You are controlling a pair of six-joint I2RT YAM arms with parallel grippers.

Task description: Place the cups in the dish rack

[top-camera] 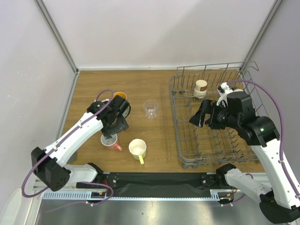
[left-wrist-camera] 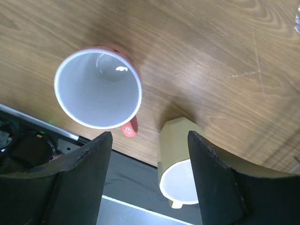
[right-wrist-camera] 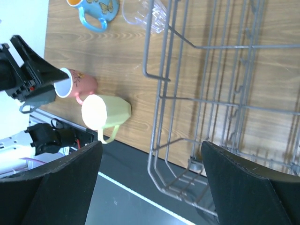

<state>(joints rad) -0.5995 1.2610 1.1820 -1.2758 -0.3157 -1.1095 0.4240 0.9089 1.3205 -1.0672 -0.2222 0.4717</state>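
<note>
A pink cup stands upright on the wooden table, its mouth facing up. My left gripper hovers just above and beside it, open, with nothing between its fingers. A yellow-cream cup stands to its right. The blue cup with an orange inside and a clear glass stand farther back. A beige cup sits upside down in the dish rack. My right gripper hangs open and empty over the rack's left part.
The rack fills the right half of the table. A black mat and a metal rail run along the near edge, just in front of the pink and yellow cups. White walls close in the left, back and right sides.
</note>
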